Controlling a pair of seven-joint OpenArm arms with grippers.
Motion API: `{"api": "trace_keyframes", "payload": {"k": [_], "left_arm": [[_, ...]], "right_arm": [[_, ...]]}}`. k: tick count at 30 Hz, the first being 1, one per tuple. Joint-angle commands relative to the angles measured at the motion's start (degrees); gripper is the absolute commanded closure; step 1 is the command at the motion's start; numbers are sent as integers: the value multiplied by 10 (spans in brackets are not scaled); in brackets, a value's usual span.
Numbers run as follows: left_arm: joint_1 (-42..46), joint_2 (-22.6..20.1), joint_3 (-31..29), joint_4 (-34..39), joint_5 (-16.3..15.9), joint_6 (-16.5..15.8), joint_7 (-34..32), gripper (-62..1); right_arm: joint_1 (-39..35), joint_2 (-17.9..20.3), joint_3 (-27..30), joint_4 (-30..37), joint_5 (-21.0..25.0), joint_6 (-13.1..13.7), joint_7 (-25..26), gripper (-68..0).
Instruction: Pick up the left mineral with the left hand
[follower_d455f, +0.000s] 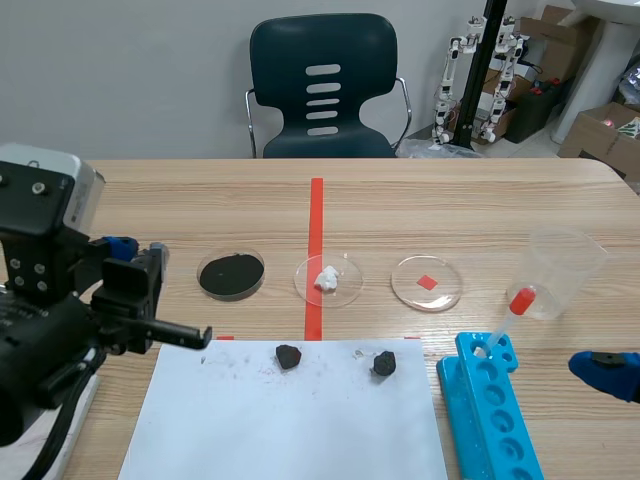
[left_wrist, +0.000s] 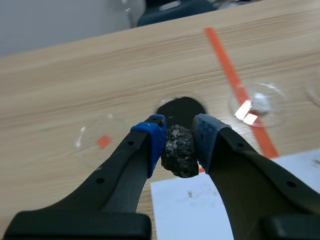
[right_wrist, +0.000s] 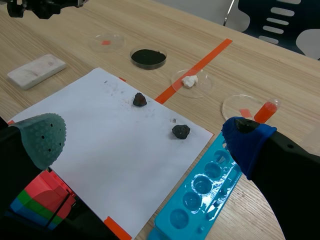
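Observation:
A dark rough mineral (left_wrist: 179, 150) is pressed between the blue pads of my left gripper (left_wrist: 177, 137), held in the air above the table near the white paper's (left_wrist: 200, 210) far left corner. In the scene view the left gripper (follower_d455f: 135, 262) hangs raised at the left, and the held mineral is hidden there. Two more dark minerals lie on the paper (follower_d455f: 290, 420): one left (follower_d455f: 288, 355) and one right (follower_d455f: 384, 364). My right gripper (right_wrist: 145, 145) stands open to the right of the blue tube rack, holding nothing.
Beyond the paper stand a dish of black powder (follower_d455f: 231, 274), a dish with a white lump (follower_d455f: 328, 280) and a dish with a red square (follower_d455f: 427, 282). A plastic beaker (follower_d455f: 560, 275), a red-capped dropper (follower_d455f: 520, 300) and a blue tube rack (follower_d455f: 490, 410) are at the right.

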Motion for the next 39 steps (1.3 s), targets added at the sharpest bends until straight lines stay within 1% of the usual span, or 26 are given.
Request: {"api": "trace_keyframes", "payload": {"k": [1,3,6,8,13,16,18,34,39], "left_arm": [[27,-17,-2,19,2,-26,-49,-86],[61,-36,-2,29,5,-57,-109,-86],[107,-59,-2,38,6,-84,-183,-86],[132,-71,-2,40,16,-86,-217,-86],[190,-90,-3,40,71,-85,-271,-86],[219,-93,-4,40,95,-85,-299,-86],[226,-93,-4,40,100,-85,-305,-86],[219,-93,-3,40,99,-85,-302,-85],[219,-93,-3,40,99,-85,-290,-85]], "right_arm": [[0,0,1,5,9,0,9,-679],[0,0,1,5,9,0,9,-679],[0,0,1,5,9,0,9,-679],[0,0,1,5,9,0,9,-679],[0,0,1,5,9,0,9,-679],[0,0,1,5,8,0,9,-679],[0,0,1,5,9,0,9,-679],[0,0,1,5,9,0,9,-679],[0,0,1,5,9,0,9,-679]]}}
